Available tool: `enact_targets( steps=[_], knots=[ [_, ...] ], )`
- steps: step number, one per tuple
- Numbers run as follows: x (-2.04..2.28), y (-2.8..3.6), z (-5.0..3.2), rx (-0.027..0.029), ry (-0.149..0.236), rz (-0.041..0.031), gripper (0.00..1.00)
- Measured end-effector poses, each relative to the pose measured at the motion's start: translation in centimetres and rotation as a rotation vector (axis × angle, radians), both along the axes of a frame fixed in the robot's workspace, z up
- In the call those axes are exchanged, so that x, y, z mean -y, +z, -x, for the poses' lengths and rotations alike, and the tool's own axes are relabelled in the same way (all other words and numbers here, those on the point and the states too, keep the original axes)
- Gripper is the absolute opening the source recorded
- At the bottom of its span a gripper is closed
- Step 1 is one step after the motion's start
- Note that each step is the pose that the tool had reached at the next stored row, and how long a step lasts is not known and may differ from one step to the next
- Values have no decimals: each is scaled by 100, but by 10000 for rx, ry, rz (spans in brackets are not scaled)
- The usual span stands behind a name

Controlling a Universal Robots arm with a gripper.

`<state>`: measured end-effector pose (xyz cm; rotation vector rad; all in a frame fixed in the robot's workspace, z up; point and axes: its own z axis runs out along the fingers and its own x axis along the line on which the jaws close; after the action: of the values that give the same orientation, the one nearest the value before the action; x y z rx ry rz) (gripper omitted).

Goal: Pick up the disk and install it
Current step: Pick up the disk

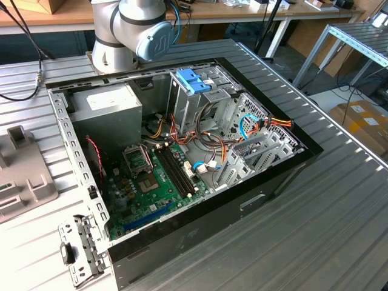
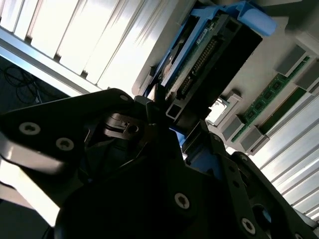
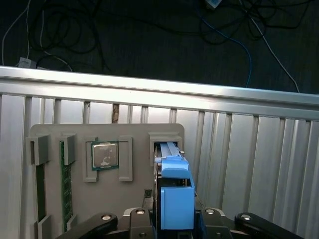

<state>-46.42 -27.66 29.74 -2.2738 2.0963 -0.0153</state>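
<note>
A ribbed grey metal desk (image 1: 339,200) is seen across the exterior view, and glare is thrown off its slats by bright light. Behind it, a long wooden bench (image 1: 242,12) on white legs is set along the far side. At the exterior view's right a metal-frame rack (image 1: 357,39) is placed, with cardboard boxes (image 1: 364,118) laid on the pale floor (image 1: 330,94) near it. In the first wrist view, a dark floor (image 3: 159,50) strewn with loose cables (image 3: 75,30) is shown beyond the desk's edge.

We're over a ribbed grey metal table (image 1: 339,200): an open black computer case (image 1: 242,203) sits mid-table, the arm's silver base (image 1: 112,57) stands behind it, and a grey plastic parts tray (image 1: 24,176) lies at the exterior view's left, a black cable (image 1: 18,97) near it.
</note>
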Motion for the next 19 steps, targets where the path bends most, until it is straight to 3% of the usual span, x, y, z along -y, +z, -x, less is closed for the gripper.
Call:
enact_targets(
  steps=[7, 19],
  knots=[
    [0, -1, 6, 1, 0, 0, 37],
    [0, 60, 6, 0, 0, -27, 37]
  ],
)
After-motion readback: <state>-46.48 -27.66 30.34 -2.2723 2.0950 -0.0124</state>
